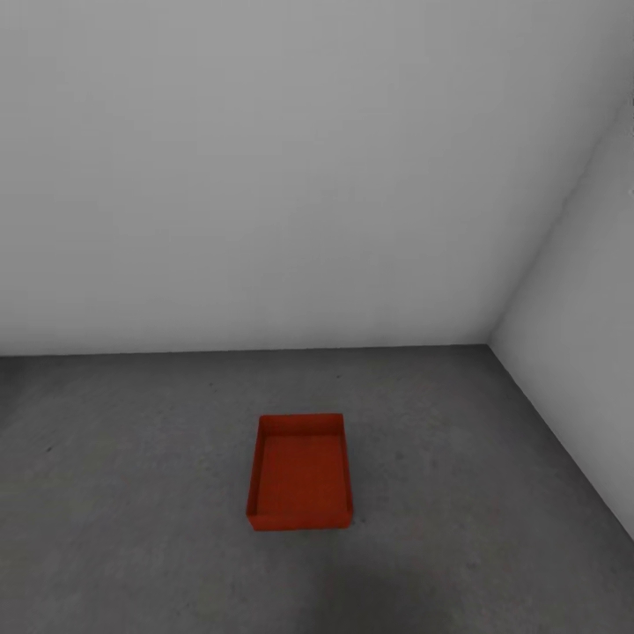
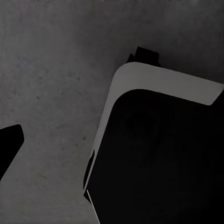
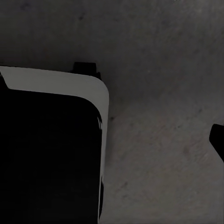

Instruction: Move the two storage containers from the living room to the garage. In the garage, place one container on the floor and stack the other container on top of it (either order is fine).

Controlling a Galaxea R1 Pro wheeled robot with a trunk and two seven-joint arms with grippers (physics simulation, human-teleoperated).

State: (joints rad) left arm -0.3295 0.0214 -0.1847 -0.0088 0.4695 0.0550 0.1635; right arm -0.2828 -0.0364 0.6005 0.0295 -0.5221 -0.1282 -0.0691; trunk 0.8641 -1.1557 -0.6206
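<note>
Grey speckled concrete floor (image 1: pixel 132 493) sits closest under me, with one orange-red storage container (image 1: pixel 299 473) resting flat on it, open side up and empty, well apart from the white wall (image 1: pixel 264 176) and near the room corner on my right. Both wrist cameras look down at the same concrete past my own base (image 2: pixel 158 154), a dark block with a pale rounded edge. Left gripper: a dark tip (image 2: pixel 9 144) pokes in at the frame edge, cannot tell if my fingers are apart or together. Right gripper: same story, a dark sliver (image 3: pixel 218 140) at the edge, cannot tell. I see nothing held in either. My read: first bin looks placed, second bin not yet stacked, so roughly halfway. To do the next step well I'd bring the other bin in level, line its long side up with this one, centre it over the rim and lower slowly so it seats rather than tips off an edge. Thin walls, so a gentle release.
</note>
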